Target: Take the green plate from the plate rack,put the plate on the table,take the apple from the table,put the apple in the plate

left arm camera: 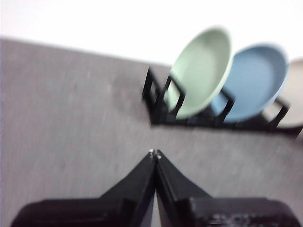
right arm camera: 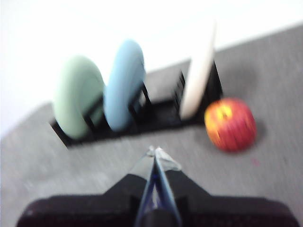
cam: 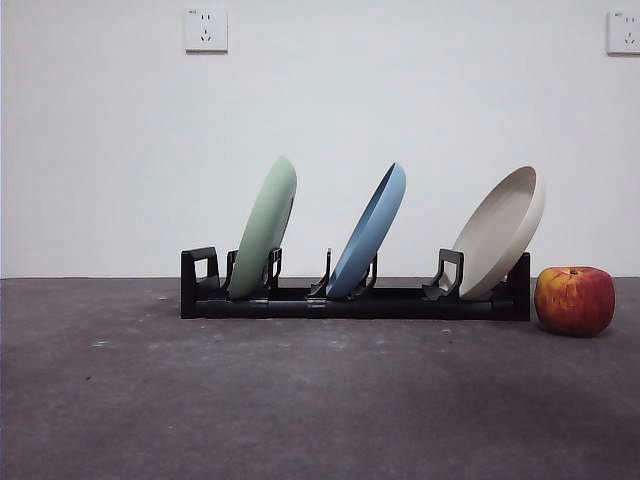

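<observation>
The green plate [cam: 264, 228] stands tilted in the leftmost filled slot of the black plate rack [cam: 355, 298]; it also shows in the left wrist view [left arm camera: 201, 71] and the right wrist view [right arm camera: 77, 96]. The red apple [cam: 575, 300] rests on the table [cam: 300, 400] just right of the rack, apart from it, and appears in the right wrist view [right arm camera: 230, 124]. My left gripper [left arm camera: 155, 153] is shut and empty, well short of the rack. My right gripper [right arm camera: 155, 152] is shut and empty, short of the apple. Neither arm shows in the front view.
A blue plate [cam: 368, 232] stands in the rack's middle slot and a cream-white plate [cam: 500, 232] in the right slot, next to the apple. A white wall with two sockets [cam: 205, 30] stands behind the table.
</observation>
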